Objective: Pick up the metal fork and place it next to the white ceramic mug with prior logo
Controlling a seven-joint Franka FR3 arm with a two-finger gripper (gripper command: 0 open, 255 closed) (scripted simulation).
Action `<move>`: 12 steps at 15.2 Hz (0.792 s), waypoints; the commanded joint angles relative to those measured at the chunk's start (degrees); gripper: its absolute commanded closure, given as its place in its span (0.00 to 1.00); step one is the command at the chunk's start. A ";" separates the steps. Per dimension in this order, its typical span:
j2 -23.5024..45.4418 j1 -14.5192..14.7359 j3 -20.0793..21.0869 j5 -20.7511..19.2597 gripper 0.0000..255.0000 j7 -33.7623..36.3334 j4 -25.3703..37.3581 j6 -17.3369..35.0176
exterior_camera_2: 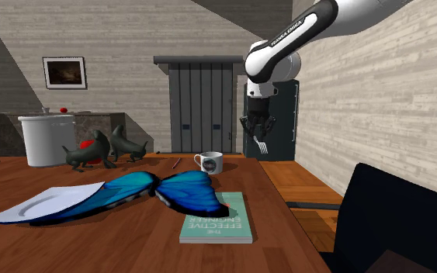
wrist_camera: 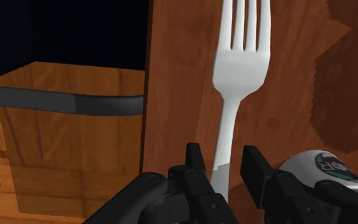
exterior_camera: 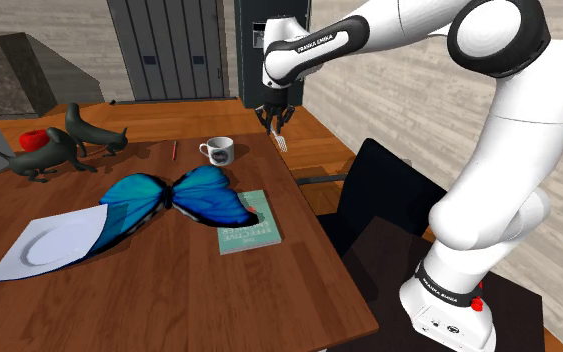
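Observation:
My black gripper [exterior_camera: 276,124] hangs above the wooden table [exterior_camera: 199,290], shut on the handle of a pale grey fork [exterior_camera: 281,141] whose tines point down. The second exterior view has the gripper [exterior_camera_2: 257,129] and the fork [exterior_camera_2: 261,143] in the air, to the right of and above a white mug [exterior_camera_2: 209,162] with a dark logo. In the shoulder view the mug [exterior_camera: 218,150] stands on the table, to the left of and nearer than the gripper. From the wrist, the fork [wrist_camera: 238,70] runs out between my fingers [wrist_camera: 194,167], and the mug [wrist_camera: 323,167] sits beside them.
A large blue butterfly [exterior_camera: 174,200] lies mid-table, overlapping a white plate [exterior_camera: 44,243] and a green book [exterior_camera: 249,232]. Two dark animal figures [exterior_camera: 64,145] with a red thing, a red pencil [exterior_camera: 174,150] and a white pot [exterior_camera_2: 46,139] stand further back. A dark chair [exterior_camera: 389,195] stands beside the table edge.

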 commanded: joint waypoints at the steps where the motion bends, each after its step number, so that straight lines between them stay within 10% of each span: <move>1: 0.81 -0.25 -0.29 -0.36 1.00 -0.42 0.03 0.77; 12: 4.01 0.16 -0.90 -2.89 1.00 1.67 -4.71 8.25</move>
